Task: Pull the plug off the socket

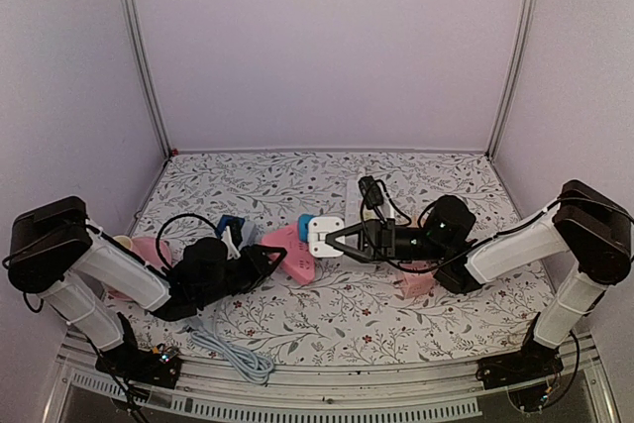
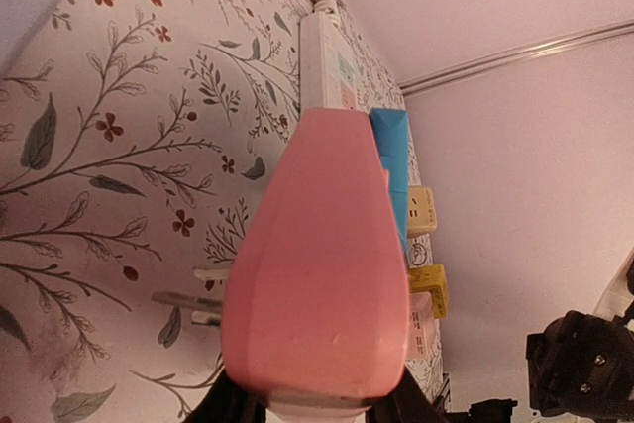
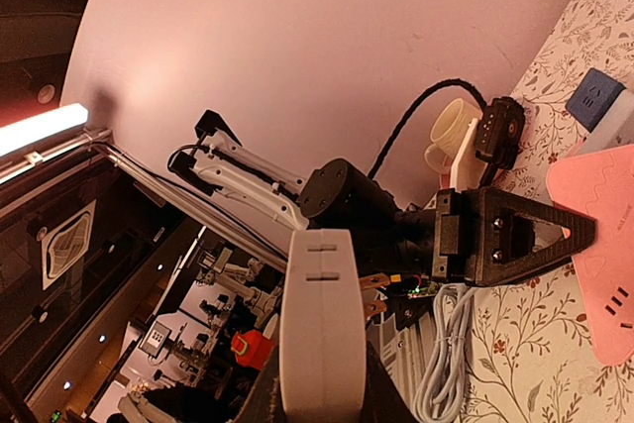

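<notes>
Surface: table under a white cloth printed with grey leaves and red flowers point(image 1: 297, 329), enclosed by plain pale walls.
Behind the work: long white plastic power strip point(image 1: 370, 201), lying just beyond the right arm's wrist.
Under the right forearm: small pink plastic block point(image 1: 416, 283).
Far left: cream cup point(image 1: 123, 242) beside a pink piece point(image 1: 149, 249).
By the left wrist: blue-and-white adapter point(image 1: 230, 231).
Front edge: coiled pale grey cable point(image 1: 235, 355), near the left arm's base.
Between socket and plug: small blue plastic block point(image 1: 305, 227); what it belonged to could not be told.
Socket: pink rounded plastic socket body point(image 1: 295, 251), at mid-table; its slots faced the right wrist camera uncovered.
Plug: white square plastic plug point(image 1: 324, 236), just right of the socket and apart from it in the right wrist view.
Left arm: lay low, stretched from the left toward centre; left gripper point(image 1: 278, 258) pointed right, jaws closed on the socket's near end.
Right arm: elbow bent, forearm level; right gripper point(image 1: 335, 240) pointed left, tip to tip with the other, jaws clamped tight on the plug.
</notes>
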### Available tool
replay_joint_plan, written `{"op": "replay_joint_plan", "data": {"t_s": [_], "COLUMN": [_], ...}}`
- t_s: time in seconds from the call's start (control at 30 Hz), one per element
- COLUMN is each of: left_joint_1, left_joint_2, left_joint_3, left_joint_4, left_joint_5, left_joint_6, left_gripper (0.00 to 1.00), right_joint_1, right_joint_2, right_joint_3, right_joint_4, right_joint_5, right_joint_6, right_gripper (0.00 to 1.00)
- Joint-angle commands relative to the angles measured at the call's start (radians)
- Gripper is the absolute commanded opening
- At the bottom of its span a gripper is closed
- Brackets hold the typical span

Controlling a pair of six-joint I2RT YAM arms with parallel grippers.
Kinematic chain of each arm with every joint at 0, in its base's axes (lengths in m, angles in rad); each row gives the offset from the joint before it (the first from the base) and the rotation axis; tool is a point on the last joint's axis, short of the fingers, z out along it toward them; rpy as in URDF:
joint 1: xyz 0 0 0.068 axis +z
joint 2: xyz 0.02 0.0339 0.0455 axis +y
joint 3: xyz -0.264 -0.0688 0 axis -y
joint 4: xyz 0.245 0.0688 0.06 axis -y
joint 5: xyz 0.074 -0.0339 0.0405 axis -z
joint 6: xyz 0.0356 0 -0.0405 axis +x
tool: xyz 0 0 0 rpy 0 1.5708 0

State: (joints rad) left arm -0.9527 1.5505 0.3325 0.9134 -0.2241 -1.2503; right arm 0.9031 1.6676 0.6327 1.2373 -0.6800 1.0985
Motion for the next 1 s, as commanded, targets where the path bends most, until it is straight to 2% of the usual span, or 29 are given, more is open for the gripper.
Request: {"op": "replay_joint_plan", "data": {"t_s": [0.0,0.4,0.6,0.7,0.97], "left_joint_1": [0.000,0.000,0.000,0.000,-0.006], "left_joint_2": [-0.036,-0.261,-0.357,-0.370,-0.293], "left_joint_3": [0.013,0.019,0.021,0.025,0.075], "left_joint_4": [0.016,-0.255,-0.333,-0.342,-0.288], "left_joint_5": [-0.031,-0.161,-0.193,-0.190,-0.126], "left_joint_6": [0.037,0.125,0.167,0.183,0.214], "left_gripper": [0.00,0.00,0.00,0.00,0.00], "right_joint_1": [-0.005,-0.036,-0.036,-0.036,-0.013], "right_joint_2": [-0.028,-0.114,-0.146,-0.142,-0.058], "right_joint_3": [0.007,-0.007,0.022,0.020,0.026], "right_joint_4": [-0.039,-0.503,-0.814,-0.876,-0.885], "right_joint_5": [0.003,0.174,0.333,0.359,0.341], "right_joint_6": [-0.031,-0.242,-0.357,-0.391,-0.393], "right_gripper": [0.04,0.05,0.05,0.06,0.06]}}
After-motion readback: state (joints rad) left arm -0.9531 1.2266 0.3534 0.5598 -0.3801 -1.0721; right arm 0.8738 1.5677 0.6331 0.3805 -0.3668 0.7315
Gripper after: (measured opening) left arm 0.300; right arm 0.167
